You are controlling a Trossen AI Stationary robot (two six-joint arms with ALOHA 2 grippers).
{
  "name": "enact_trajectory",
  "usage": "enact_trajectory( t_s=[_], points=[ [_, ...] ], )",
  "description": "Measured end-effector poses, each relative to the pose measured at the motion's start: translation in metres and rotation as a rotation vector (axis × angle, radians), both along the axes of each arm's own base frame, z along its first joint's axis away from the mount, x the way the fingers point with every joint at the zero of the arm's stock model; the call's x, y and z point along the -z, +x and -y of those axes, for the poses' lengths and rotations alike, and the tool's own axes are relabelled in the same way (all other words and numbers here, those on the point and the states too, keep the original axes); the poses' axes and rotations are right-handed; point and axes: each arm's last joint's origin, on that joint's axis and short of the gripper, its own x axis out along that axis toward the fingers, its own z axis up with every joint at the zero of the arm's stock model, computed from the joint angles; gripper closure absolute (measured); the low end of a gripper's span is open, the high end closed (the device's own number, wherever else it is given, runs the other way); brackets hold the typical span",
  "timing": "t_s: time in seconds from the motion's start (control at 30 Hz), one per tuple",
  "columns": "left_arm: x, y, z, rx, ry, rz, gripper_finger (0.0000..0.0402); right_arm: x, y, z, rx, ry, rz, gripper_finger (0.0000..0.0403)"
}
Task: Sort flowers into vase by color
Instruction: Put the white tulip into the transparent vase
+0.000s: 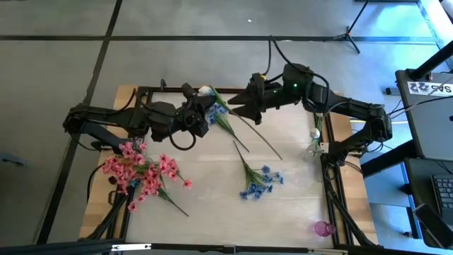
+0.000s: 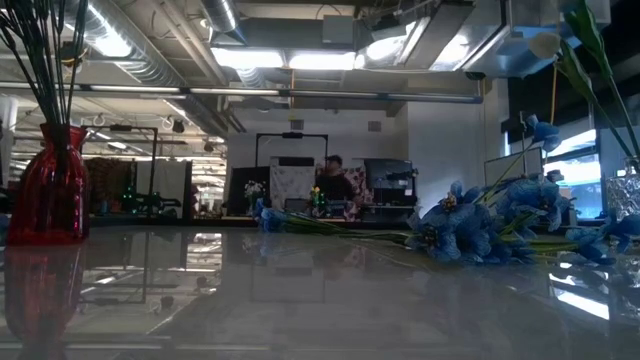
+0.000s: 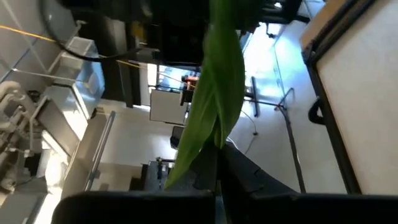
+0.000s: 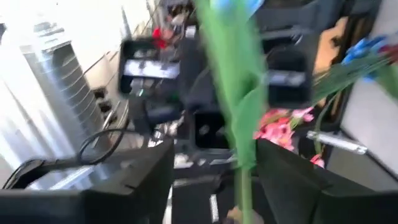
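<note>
Holding one sprig between them was the risky part: the left hand [image 1: 200, 112] and the right hand [image 1: 239, 105] met over the far side of the bench [image 1: 297, 205], both close on the same flower [image 1: 221, 113]. Each wrist view showed a green leaf or stem running up between that arm's own dark fingers, but only the left hand looked pinched on the sprig, though the contact itself was blurred. If both pinched it and pulled apart, I judged the thin stem could bend, or slip out of one hand and drop. If one let go too soon, the sprig could swing round the other hand's grip.

The held flower carried a white bud [image 1: 204, 91] just beyond the left hand, with a separate sprig's small blue blooms [image 1: 212, 113] beside that hand. Its long axis ran aslant, from the bud down past the right hand, the bare stem [image 1: 263, 142] trailing towards the near right of the bench.

A loose blue sprig [image 1: 258, 180] lay flat well on the near side of both hands, stem end pointing back towards them. The pink sprigs [image 1: 145, 173] lay heaped near the left arm. A clear vase [image 1: 316, 140] stood by the right arm; a red vase [image 2: 48, 185] with stems showed in the low view
</note>
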Motion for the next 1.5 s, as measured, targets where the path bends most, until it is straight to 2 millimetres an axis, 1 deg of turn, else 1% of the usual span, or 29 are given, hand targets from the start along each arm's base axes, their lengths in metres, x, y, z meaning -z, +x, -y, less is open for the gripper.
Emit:
enact_trajectory(
  t_s=[0.07,0.2,0.4,0.53,0.63,0.73,0.77,0.9,0.97,1.07,1.13,1.23,1.27,1.33,1.4,1.43,1.5],
  points=[
    [0.003,0.003,-0.002,-0.001,0.0,-0.012,0.04,0.003,0.007,-0.005,-0.042,0.016,0.005,0.0196],
    [0.004,0.005,-0.003,0.019,-0.005,-0.019,0.0398,0.012,0.016,-0.006,-0.06,0.032,-0.029,0.0219],
    [0.005,0.007,0.0,0.039,-0.008,-0.02,0.0397,0.012,0.018,-0.007,-0.022,0.024,-0.024,0.0262],
    [0.005,0.006,0.002,0.041,-0.008,-0.018,0.0397,0.013,0.018,-0.006,-0.009,-0.005,-0.019,0.0306],
    [0.005,0.006,0.002,0.041,-0.009,-0.014,0.0396,0.013,0.018,-0.006,-0.005,-0.044,-0.016,0.0348],
    [0.004,0.006,0.002,0.036,-0.028,0.006,0.0386,0.014,0.018,-0.006,0.01,-0.11,-0.001,0.0389],
    [0.004,0.006,0.002,0.035,-0.035,0.016,0.0379,0.014,0.018,-0.006,0.017,-0.134,0.005,0.0393],
    [-0.001,0.006,0.003,0.045,-0.049,0.078,0.0345,0.013,0.019,-0.005,0.039,-0.213,0.033,0.0383],
    [-0.006,0.005,0.002,0.026,-0.05,0.121,0.0325,0.011,0.019,-0.004,0.053,-0.256,0.065,0.0387],
    [-0.015,-0.001,0.0,-0.067,-0.061,0.204,0.0298,0.001,0.015,-0.003,0.076,-0.321,0.153,0.0397],
    [-0.021,-0.008,-0.003,-0.117,-0.097,0.276,0.0282,-0.009,0.006,0.003,0.108,-0.365,0.217,0.0394],
    [-0.033,-0.02,-0.008,-0.146,-0.202,0.447,0.0265,-0.028,-0.012,0.013,0.178,-0.498,0.307,0.0391],
    [-0.038,-0.024,-0.01,-0.14,-0.266,0.536,0.0262,-0.033,-0.018,0.016,0.204,-0.562,0.336,0.0393],
    [-0.046,-0.033,-0.014,-0.082,-0.461,0.75,0.0258,-0.045,-0.03,0.021,0.261,-0.726,0.404,0.0397],
    [-0.05,-0.036,-0.021,0.038,-0.719,0.949,0.0257,-0.055,-0.042,0.023,0.316,-0.91,0.466,0.0398],
    [-0.051,-0.036,-0.025,0.1,-0.83,1.009,0.0257,-0.058,-0.045,0.022,0.343,-0.999,0.485,0.0398],
    [-0.049,-0.03,-0.031,0.218,-1.022,1.054,0.0258,-0.064,-0.051,0.02,0.384,-1.171,0.537,0.0397]
  ],
)
